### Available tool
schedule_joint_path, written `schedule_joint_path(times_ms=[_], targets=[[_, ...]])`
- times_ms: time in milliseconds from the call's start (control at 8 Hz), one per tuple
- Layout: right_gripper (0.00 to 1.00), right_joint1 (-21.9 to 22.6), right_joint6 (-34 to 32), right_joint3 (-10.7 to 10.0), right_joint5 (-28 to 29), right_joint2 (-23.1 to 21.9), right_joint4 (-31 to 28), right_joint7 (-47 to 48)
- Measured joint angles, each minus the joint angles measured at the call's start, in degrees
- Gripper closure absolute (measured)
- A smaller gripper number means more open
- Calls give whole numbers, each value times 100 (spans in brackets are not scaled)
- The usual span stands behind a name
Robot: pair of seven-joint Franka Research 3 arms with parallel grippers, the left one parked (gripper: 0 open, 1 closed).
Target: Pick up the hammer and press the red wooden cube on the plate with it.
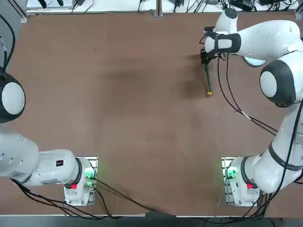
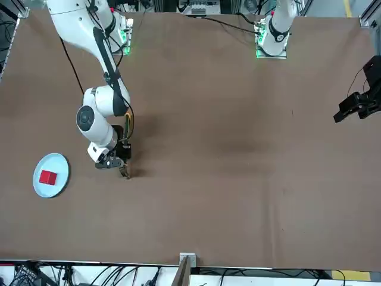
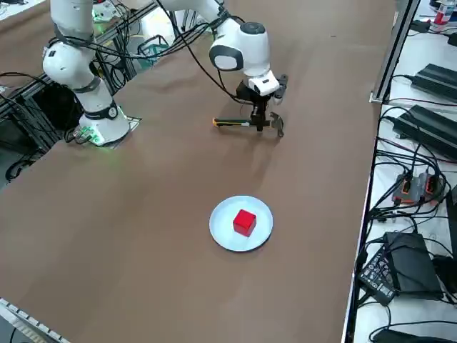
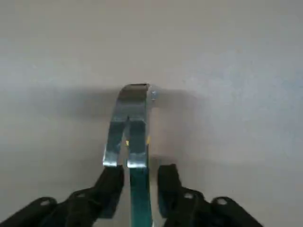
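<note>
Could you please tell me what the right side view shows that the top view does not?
Only the right side view: the red cube, on the plate.
Only the top view: the parked left arm.
Both: the right gripper at the hammer, and the plate, though the top view shows just part of it.

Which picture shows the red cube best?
The right side view: the red cube sits on the plate, with its top and sides showing. The front view shows it smaller, also on the plate. The top view and right wrist view don't show it.
</note>
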Motion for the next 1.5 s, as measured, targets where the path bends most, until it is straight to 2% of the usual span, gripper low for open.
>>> schedule_joint_path(times_ms=[250,375,625,1000,1250,1500], targets=[[13,52,0,0,0,-98,47,0],[0,51,-162,-32,-3,-272,124,-3],[0,12,-1372,-319,-80,-890,590,-99],[0,-67,-3552,-685,-508,-1699,1783,-210],[0,-69,-4405,-870,-629,-1889,2437,-212],[0,-79,-5009,-965,-765,-2182,2701,-247]])
